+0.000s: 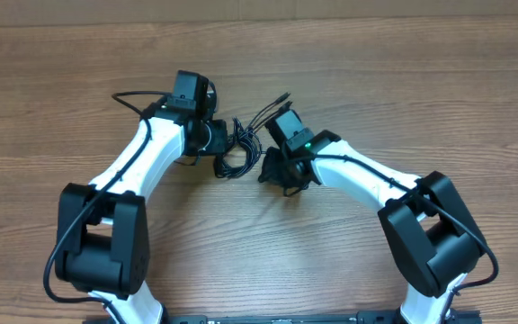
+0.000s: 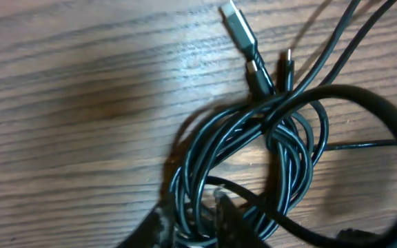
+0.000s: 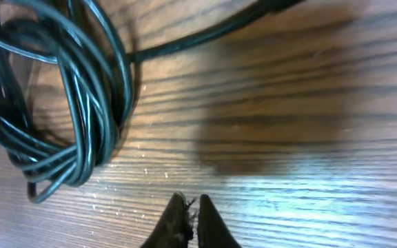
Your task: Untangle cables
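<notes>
Both barely in frame: right end effector [image 3: 191,201] clenched empty; left end effector [image 2: 195,210] straddles cables [image 2: 276,127], grip unclear.

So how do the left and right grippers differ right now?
The left gripper has its fingers slightly apart, and whether it grips any cable is unclear; the right gripper is shut, holding nothing. The left gripper straddles the bundle; the right gripper is beside it, over the wooden table. The right is low at the tabletop.

Thin black flexible cables [image 2: 284,155] lie looped in one tangled coil, flat on the wooden tabletop [image 2: 60,83]. Loose ends trail outward. A silvery flat plug [image 2: 238,24] rests just beyond the coil, with a small dark plug [image 2: 289,67] beside it.
</notes>
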`<state>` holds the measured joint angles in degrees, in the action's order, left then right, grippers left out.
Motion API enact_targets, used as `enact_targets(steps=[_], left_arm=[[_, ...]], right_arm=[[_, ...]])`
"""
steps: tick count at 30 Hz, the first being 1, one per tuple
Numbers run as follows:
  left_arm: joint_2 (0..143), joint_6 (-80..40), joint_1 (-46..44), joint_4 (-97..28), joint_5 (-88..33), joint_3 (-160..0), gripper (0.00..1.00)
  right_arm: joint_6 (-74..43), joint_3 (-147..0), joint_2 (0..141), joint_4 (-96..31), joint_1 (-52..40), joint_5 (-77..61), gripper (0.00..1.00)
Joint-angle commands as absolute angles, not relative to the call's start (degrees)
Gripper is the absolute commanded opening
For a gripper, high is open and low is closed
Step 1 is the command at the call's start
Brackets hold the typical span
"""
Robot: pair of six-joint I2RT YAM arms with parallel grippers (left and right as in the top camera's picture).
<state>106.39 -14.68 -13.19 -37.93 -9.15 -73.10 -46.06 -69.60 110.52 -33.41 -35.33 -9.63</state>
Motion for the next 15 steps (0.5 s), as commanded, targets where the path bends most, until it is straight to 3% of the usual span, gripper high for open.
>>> enact_targets(steps=[1,4,15], left_arm=[[107.9,-13.7,-14.0,-37.8,-10.1,-72.7,0.25],[108.1,-13.7,-14.2,-38.2,-9.9,-72.7,0.26],[108.6,-16.2,-14.3,-33.8,-7.3,-69.5,0.20]], right_arm=[[-50.0,-68.0,110.6,-31.6,-36.7,-9.0,0.11],[-50.2,-67.7,111.2,-29.8,-37.5,-9.0,0.15],[-50.2,-67.7,111.3,-27.7,-38.6,-5.5,0.16]])
